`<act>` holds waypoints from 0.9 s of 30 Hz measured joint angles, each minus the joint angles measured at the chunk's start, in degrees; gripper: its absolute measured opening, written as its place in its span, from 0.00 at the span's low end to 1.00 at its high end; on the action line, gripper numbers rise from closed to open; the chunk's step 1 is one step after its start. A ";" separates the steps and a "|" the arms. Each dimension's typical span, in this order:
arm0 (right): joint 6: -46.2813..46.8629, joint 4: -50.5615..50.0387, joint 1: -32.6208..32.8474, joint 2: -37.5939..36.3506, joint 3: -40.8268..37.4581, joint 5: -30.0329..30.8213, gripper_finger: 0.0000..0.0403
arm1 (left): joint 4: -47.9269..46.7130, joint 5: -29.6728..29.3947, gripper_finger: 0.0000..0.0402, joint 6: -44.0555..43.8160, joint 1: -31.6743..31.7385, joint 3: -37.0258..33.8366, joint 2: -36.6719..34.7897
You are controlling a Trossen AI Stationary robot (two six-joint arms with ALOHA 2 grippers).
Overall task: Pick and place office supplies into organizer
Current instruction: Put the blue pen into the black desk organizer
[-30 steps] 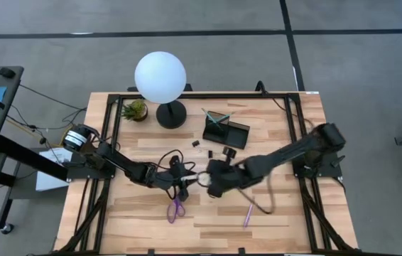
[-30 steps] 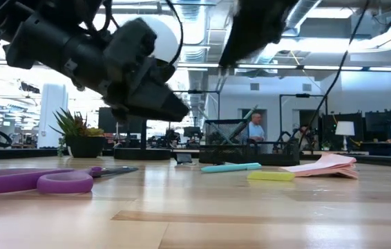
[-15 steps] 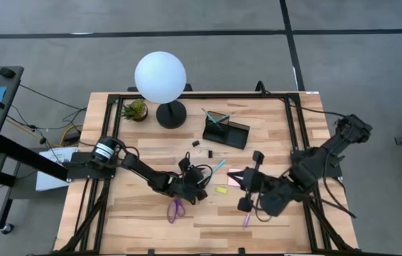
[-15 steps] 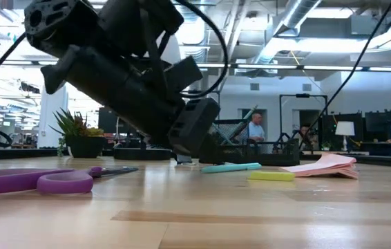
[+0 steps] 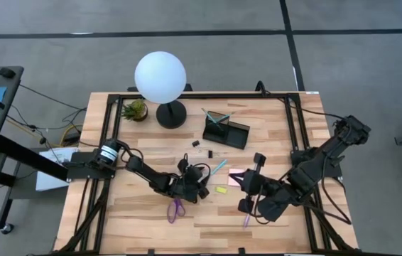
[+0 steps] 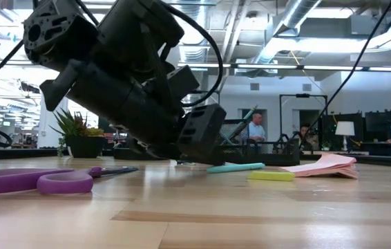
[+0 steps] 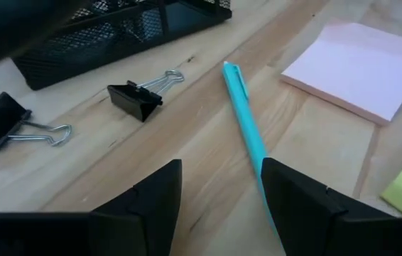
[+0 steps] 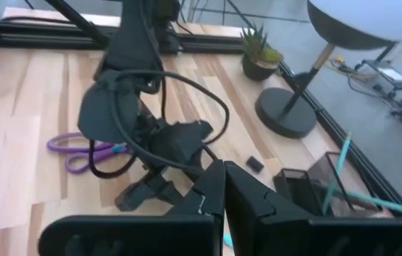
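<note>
Left gripper [image 7: 219, 195] low over the surface [image 7: 187, 153], fingers apart — teal pen [image 7: 247, 135] beside one fingertip. Overhead only: right gripper [image 5: 244, 179], fingers together, near pink sticky pad [image 5: 235, 173].

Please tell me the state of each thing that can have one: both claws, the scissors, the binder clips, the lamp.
Left claw: open, low over the teal pen.
Right claw: shut, empty.
Scissors: lying flat on the table; blades visible.
Binder clips: closed, lying beside the organizer.
Globe lamp: upright; lit or unlit cannot be told.
</note>
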 joint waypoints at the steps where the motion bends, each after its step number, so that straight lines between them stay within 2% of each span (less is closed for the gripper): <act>1: 0.98 -0.88 -0.04 0.00 0.00 0.02 0.00 | 0.57 0.14 0.48 0.14 0.02 -0.01 -0.01; 11: 6.24 -5.45 -0.33 0.00 0.00 0.13 0.00 | 7.28 -0.27 0.48 4.01 0.00 -0.09 -0.01; 17: 6.73 -5.64 -0.33 0.00 0.00 0.13 0.00 | 7.76 3.09 0.48 3.61 0.07 -0.09 0.49; 20: 6.74 -5.68 -0.36 0.00 -0.02 0.13 0.00 | 9.08 3.14 0.48 2.46 0.13 0.03 3.03; 27: 6.74 -6.15 -0.70 -0.02 -0.04 0.10 0.00 | 12.18 -1.03 0.48 2.47 0.03 2.80 9.20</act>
